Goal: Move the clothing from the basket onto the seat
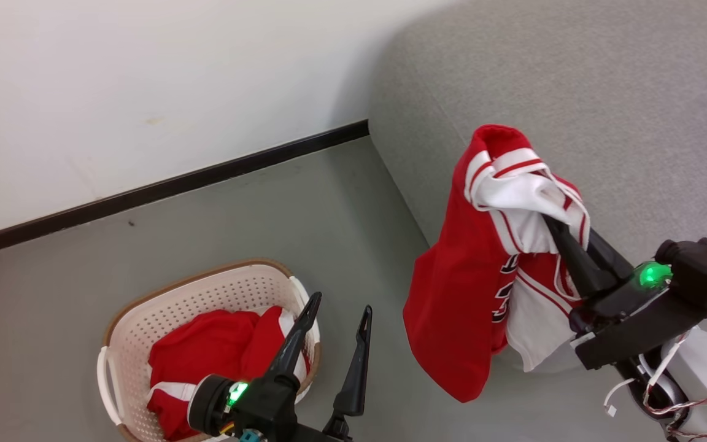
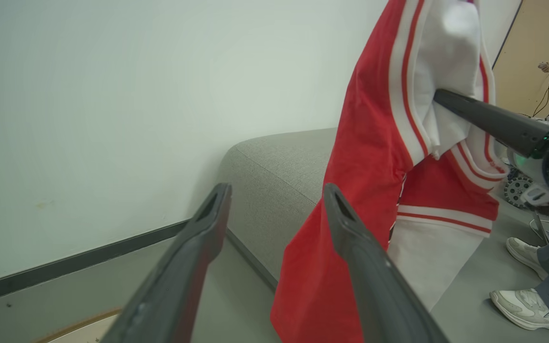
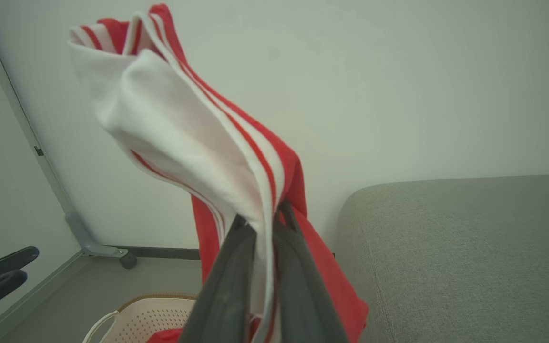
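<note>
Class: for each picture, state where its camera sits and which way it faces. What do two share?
Head view: on the head, looking down at basket and seat; open left gripper, right gripper shut on jersey.
Left wrist view: on the left wrist, facing seat and jersey past its fingers.
Right wrist view: on the right wrist, facing the wall; fingers pinch jersey.
Both wrist views share the seat.

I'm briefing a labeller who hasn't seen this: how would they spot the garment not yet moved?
Left of the big light-grey sofa seat, a cream perforated laundry basket stands on the floor. Inside lies a crumpled red garment with white trim. Unlike the numbered red jersey hanging from the right end effector, it is bunched in the basket, unheld.
</note>
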### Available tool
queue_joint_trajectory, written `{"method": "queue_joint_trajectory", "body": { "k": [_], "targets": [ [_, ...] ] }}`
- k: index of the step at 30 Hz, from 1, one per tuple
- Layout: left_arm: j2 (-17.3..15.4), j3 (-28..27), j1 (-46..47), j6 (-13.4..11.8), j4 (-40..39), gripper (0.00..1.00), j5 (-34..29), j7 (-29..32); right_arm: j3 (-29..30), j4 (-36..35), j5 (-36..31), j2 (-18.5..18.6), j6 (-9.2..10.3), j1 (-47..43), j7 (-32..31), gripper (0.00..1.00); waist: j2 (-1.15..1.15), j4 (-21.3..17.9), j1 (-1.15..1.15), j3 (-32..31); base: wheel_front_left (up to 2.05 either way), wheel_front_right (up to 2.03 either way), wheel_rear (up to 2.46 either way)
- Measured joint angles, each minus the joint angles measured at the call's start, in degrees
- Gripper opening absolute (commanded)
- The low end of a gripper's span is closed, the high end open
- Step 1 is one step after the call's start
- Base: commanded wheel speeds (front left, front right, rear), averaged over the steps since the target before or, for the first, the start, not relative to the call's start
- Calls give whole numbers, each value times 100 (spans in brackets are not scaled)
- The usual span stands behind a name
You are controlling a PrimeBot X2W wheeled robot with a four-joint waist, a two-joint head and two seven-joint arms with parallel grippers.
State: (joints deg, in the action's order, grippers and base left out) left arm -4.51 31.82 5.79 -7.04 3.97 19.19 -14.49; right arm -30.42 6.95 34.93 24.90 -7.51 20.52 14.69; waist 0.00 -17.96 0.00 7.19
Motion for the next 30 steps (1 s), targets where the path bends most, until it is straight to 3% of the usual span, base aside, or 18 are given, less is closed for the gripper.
{"method": "queue_joint_trajectory", "body": {
  "k": [7, 16, 30],
  "targets": [
    [21, 93, 79, 55, 75, 100, -122, 1, 449, 13, 22, 138, 0, -175, 0, 0, 0, -292, 0, 99, 0, 0, 0],
    [49, 260, 113, 105, 149, 100, -151, 0, 795, 75, 52, 394, 0, -101, 0, 0, 0, -208, 0, 189, 0, 0, 0],
    [56, 436, 257, 101, 177, 100, -312, 1, 1094, 710, 383, 1318, 0, 1449, 1, 0, 0, -7, 0, 577, 0, 0, 0]
  ]
}}
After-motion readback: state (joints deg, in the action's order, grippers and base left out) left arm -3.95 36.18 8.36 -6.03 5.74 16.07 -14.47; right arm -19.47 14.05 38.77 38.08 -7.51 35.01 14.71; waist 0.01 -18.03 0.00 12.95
